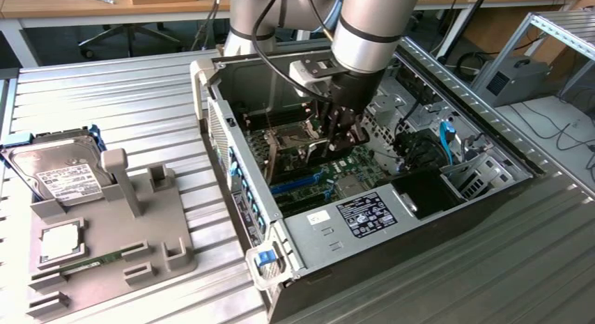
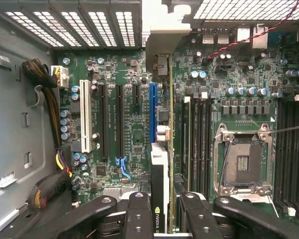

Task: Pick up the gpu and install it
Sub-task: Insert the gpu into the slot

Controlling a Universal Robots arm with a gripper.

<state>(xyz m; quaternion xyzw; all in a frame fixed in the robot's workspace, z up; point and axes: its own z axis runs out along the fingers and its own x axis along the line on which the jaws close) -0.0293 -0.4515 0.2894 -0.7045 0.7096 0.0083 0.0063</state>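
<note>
Deep inside the open computer case (image 1: 307, 230) on the bench (image 1: 121, 101), over the motherboard (image 2: 134, 134), the gpu (image 2: 159, 169) stood on edge, clamped between the partly closed fingers of the tool (image 2: 164, 211), just beside the blue slot (image 2: 153, 112). Pickup looked done; whether the card sat in a slot could not be told.

Arm (image 1: 367, 24) near-vert., gripper (image 2: 164, 219) in grip

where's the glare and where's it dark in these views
Wrist view: the vent grilles blow out white and the gpu washes out at its bracket end; motherboard evenly lit. Exterior view: computer case interior shadowed under the arm.
</note>
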